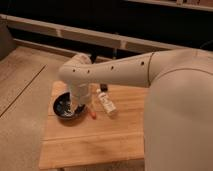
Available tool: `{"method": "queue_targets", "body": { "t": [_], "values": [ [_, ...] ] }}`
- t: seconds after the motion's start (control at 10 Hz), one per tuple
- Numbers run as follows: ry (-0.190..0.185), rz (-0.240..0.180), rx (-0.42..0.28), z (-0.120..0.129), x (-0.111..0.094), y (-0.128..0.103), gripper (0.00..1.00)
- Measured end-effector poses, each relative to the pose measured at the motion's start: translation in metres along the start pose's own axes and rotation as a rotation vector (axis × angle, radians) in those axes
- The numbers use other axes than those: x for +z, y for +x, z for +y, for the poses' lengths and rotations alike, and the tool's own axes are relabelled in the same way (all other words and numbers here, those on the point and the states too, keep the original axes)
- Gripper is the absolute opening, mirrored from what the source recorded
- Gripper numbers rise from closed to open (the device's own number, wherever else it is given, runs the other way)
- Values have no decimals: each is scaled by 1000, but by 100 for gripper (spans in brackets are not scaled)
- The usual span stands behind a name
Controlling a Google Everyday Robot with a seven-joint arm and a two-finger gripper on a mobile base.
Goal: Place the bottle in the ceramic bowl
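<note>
Camera view shows the bottle (106,103) lying on the wooden table (90,142), near the frame centre, right of the ceramic bowl (58,110). The gripper (76,107) hangs over the bowl, jaws wide and empty. The bottle seems light, stiff and smooth, so a grip across its middle looks best.

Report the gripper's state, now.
Gripper: open, holding nothing, down over the bowl; the bottle lies apart on the table.
</note>
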Motion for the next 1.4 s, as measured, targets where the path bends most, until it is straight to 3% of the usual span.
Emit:
{"method": "queue_targets", "body": {
  "t": [1.4],
  "values": [
    [0,0,0,0,0,0,65]
  ]
}}
